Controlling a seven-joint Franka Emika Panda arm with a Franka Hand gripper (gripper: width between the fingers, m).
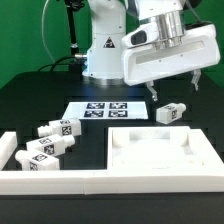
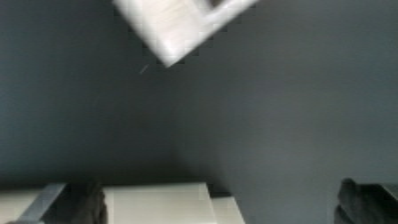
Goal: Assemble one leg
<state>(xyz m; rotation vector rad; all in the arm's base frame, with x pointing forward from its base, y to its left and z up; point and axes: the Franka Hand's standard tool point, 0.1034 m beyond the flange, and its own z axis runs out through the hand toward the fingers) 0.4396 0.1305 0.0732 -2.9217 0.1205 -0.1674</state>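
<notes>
One leg (image 1: 172, 112), a small white square post with a black-and-white tag, lies on the black table at the exterior view's right. My gripper (image 1: 175, 86) hangs in front of it, open and empty. In the wrist view the leg (image 2: 160, 205) shows as a blurred white corner at the top, away from the dark fingers (image 2: 63, 205), and the gripper (image 2: 222, 208) is not touching it. Several more legs (image 1: 56, 129) lie at the exterior view's left.
The marker board (image 1: 104, 108) lies flat to the left of the leg. The large white square panel (image 1: 160, 150) lies in front of it. A white raised rim (image 1: 60, 184) runs along the front left. A blurred white corner (image 2: 178, 25) shows in the wrist view.
</notes>
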